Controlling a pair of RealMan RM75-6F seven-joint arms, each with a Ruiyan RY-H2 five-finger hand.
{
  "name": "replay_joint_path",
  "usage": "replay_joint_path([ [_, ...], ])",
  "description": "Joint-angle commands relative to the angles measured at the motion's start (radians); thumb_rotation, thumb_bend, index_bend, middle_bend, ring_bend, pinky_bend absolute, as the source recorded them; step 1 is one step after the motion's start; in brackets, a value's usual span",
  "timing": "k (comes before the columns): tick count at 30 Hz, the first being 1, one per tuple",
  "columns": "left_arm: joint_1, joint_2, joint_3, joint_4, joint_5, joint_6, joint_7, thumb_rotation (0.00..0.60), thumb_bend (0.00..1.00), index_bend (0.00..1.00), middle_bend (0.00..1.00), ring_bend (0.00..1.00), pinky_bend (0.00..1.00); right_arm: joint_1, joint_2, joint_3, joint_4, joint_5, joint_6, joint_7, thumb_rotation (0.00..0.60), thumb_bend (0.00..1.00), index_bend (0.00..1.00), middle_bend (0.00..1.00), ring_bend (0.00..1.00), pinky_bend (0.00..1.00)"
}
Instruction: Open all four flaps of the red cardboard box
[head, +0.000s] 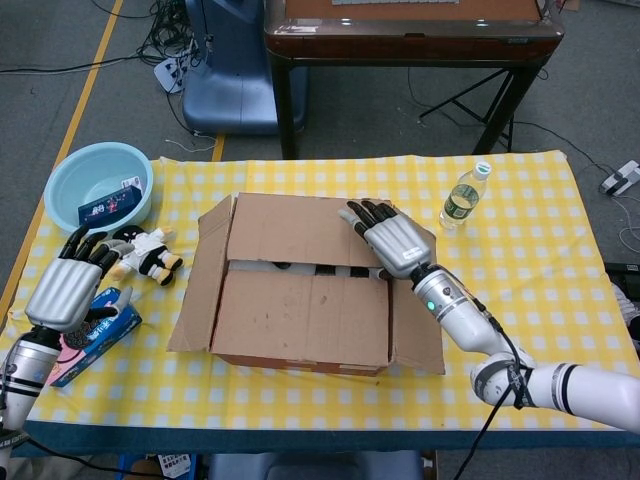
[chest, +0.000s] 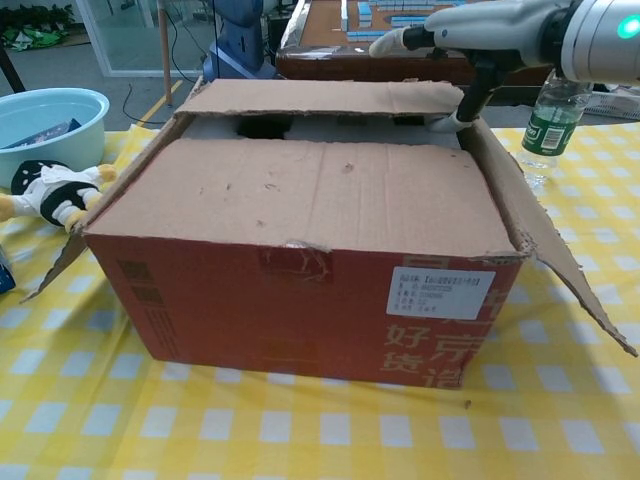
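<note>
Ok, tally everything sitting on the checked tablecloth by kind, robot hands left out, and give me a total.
Cardboard box: 1
Light blue basin: 1
Plush toy: 1
Plastic bottle: 1
Blue snack packet under the left hand: 1
Total: 5
The basin also holds a small packet, not counted separately.
</note>
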Motion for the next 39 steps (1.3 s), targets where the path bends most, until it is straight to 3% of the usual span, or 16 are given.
replay_joint_path([
  [1,0.001,-0.001,-0.002,0.003,0.0,-0.001,-0.003,0.404,0.42,0.24,0.22,0.12,0.0,-0.002,0.015,0.02,-0.005,-0.004,0.021,0.017,0.6,0.27,0.0,0.01,0.0,0.11],
  [13,0.007,0.002,-0.012,0.005,0.009,0.001,-0.009,0.401,0.42,0.24,0.22,0.12,0.0,0.03,0.083,0.125,0.006,0.035,0.062,0.065,0.6,0.27,0.0,0.01,0.0,0.11],
  [21,0.018,0.005,-0.014,0.005,0.005,0.006,-0.005,0.402,0.43,0.24,0.22,0.12,0.0,0.093,0.048,0.15,0.125,0.14,0.031,0.033,0.6,0.27,0.0,0.01,0.0,0.11],
  [32,0.035,0.018,-0.014,-0.001,0.0,0.015,-0.002,0.402,0.42,0.24,0.22,0.12,0.0,0.186,-0.054,0.142,0.376,0.302,-0.05,-0.017,0.6,0.27,0.0,0.01,0.0,0.11],
  [39,0.039,0.026,-0.017,-0.005,-0.003,0.016,0.009,0.407,0.42,0.25,0.22,0.12,0.0,0.206,-0.088,0.13,0.458,0.353,-0.087,-0.02,0.6,0.27,0.0,0.01,0.0,0.11],
])
